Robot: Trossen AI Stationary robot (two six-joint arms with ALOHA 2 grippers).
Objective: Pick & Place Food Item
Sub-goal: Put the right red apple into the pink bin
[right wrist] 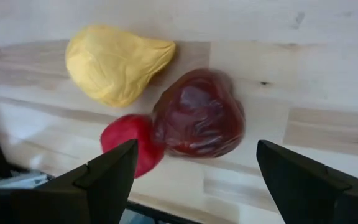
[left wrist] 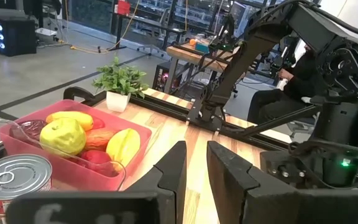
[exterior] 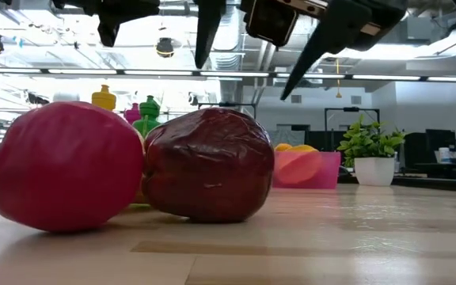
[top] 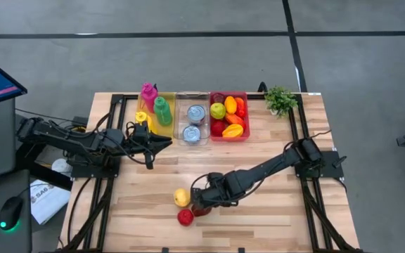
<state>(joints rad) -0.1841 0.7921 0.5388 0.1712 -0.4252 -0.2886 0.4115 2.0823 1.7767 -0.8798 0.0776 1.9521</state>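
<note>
Three food items lie together near the table's front edge: a yellow one (top: 181, 197) (right wrist: 117, 62), a bright red one (top: 185, 217) (right wrist: 129, 146) (exterior: 66, 166) and a dark red one (top: 201, 209) (right wrist: 197, 121) (exterior: 208, 162). Each rests on the wood, and the dark red one touches the bright red one. My right gripper (top: 204, 199) (right wrist: 196, 149) (exterior: 244, 79) hangs open just above the dark red item, pointing steeply down, a finger on either side and clear of it. My left gripper (top: 166, 143) (left wrist: 196, 155) waits at the left, level, fingers nearly together and holding nothing.
Along the far edge stand a yellow bin (top: 146, 116) with bottles, a clear bin (top: 193, 123) with two cans and a red bin (top: 245, 116) (left wrist: 138, 134) full of fruit. A small potted plant (top: 280, 100) stands at the far right corner. Black rails frame the table.
</note>
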